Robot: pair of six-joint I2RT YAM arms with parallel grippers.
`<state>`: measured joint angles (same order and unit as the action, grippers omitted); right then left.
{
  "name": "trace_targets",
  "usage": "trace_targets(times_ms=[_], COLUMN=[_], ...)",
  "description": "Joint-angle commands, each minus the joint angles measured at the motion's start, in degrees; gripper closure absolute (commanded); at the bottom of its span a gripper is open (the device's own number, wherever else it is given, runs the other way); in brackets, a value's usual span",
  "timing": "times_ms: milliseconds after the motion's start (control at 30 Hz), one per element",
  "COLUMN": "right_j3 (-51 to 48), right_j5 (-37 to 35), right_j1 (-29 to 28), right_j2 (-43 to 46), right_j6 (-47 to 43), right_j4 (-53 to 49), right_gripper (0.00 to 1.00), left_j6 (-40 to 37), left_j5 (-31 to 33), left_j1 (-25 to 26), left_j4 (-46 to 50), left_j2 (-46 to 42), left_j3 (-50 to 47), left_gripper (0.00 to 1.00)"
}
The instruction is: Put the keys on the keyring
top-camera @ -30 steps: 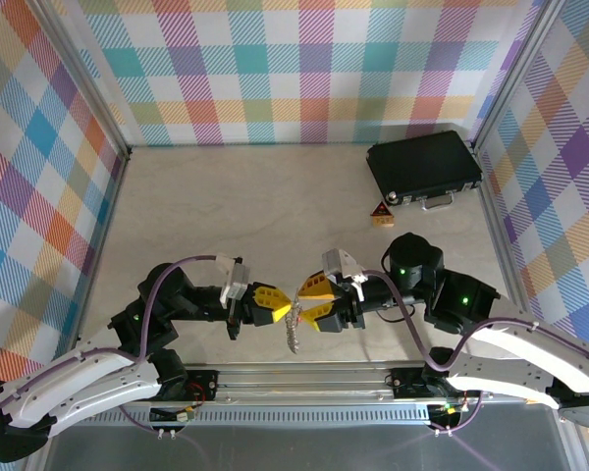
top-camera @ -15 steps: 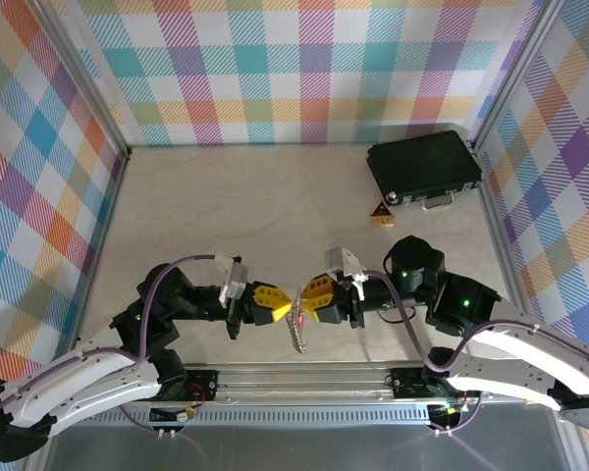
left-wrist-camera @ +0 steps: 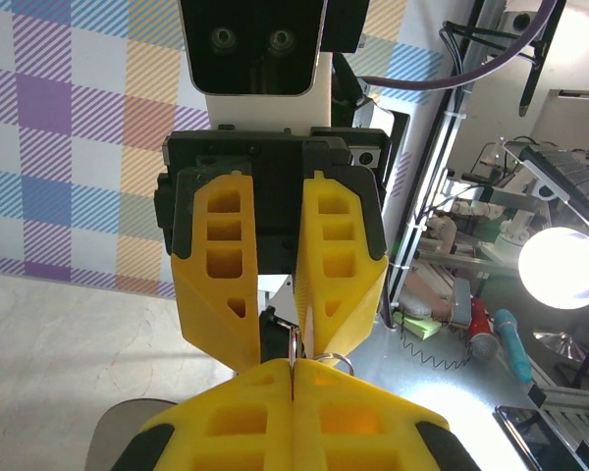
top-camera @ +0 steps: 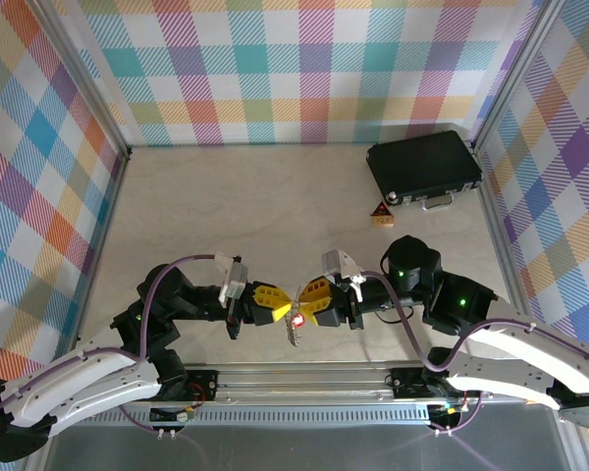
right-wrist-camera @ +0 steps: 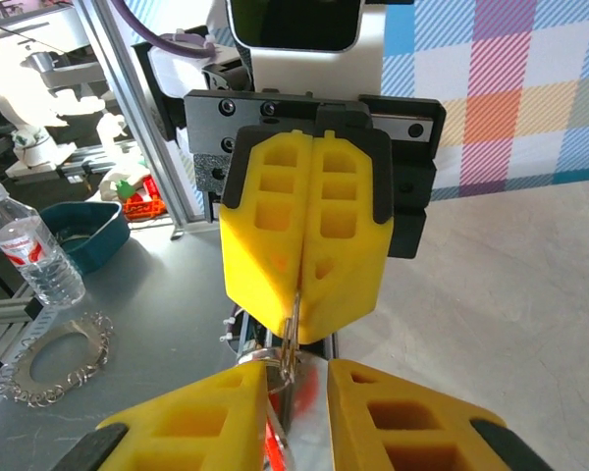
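My left gripper is shut on the top of the keyring, a thin silvery loop that hangs below its yellow fingertips near the table's front edge. In the left wrist view the wire of the keyring stands edge-on in the seam of the closed left gripper. My right gripper faces it tip to tip. The small red-headed key sits at its fingertips. In the right wrist view the key lies between the narrowly parted fingers of the right gripper, just under the keyring.
A black case lies at the back right, with a small orange-brown triangular block in front of it. The aluminium rail at the table's near edge runs just below both grippers. Checked walls close in the left, right and back sides.
The right gripper's jaws have narrowed and it is still up against the left gripper's tips. The red key now shows at its fingertips. The left gripper has stayed put, shut on the keyring.
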<state>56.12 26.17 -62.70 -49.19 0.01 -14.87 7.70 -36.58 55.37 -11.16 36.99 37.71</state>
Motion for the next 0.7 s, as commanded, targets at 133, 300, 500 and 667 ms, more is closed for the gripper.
trace_targets(times_ms=[133,300,500,667], right_j3=[-0.61,-1.23,-1.45,-0.83], right_j5=[1.23,-0.54,-2.57,-3.90], right_j1=[-0.49,-0.41,-0.45,-0.42], right_j2=[-0.82,-0.48,-0.71,-0.87], right_j6=[0.03,0.41,0.44,-1.23], right_j4=[3.21,4.20,3.83,0.94], right_gripper=[0.80,0.90,0.99,1.00], left_j6=[0.25,0.18,-0.62,-2.99], left_j5=[-0.62,-0.35,0.12,2.22], left_j1=[0.26,0.26,0.26,0.26], left_j4=[-3.43,-3.08,-1.34,4.31], left_j2=[-0.50,-0.61,-0.54,-0.50], left_j3=[-0.01,-0.10,0.08,1.59], left_gripper=[1.00,1.00,1.00,1.00])
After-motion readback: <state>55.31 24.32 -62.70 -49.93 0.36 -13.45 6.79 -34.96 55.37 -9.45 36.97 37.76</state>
